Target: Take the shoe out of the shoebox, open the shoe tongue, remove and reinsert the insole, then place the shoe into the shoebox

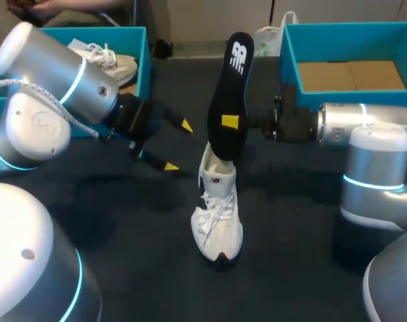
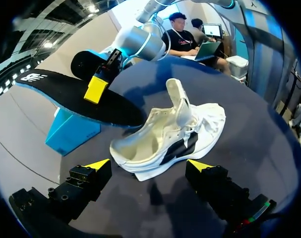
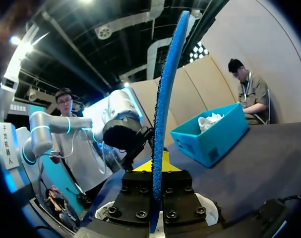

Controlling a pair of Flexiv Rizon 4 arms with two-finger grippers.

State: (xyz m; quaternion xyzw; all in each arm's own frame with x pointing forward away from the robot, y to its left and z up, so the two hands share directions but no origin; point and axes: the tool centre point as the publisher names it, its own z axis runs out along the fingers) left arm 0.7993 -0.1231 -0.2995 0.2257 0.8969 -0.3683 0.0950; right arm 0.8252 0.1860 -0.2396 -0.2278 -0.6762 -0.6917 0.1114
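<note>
A white shoe [image 1: 217, 225] stands on the dark table in the middle, toe toward me, its tongue raised [image 2: 177, 99]. My right gripper [image 1: 231, 123] is shut on the black insole [image 1: 228, 94] and holds it upright on edge, with its lower end at the shoe's opening. In the right wrist view the insole's blue edge [image 3: 165, 94] rises from between the fingers of the right gripper [image 3: 157, 173]. My left gripper [image 1: 178, 146] hangs open left of the shoe. In the left wrist view the shoe [image 2: 175, 134] lies just ahead of the open left gripper [image 2: 149, 164], and the insole [image 2: 76, 96] slants over its heel.
An open blue shoebox [image 1: 290, 60] with a bare cardboard floor stands at the back right, behind my right arm. Another blue box [image 1: 143, 64] at the back left holds a second white shoe [image 1: 112, 60]; that box [image 3: 210, 141] also shows beyond the insole.
</note>
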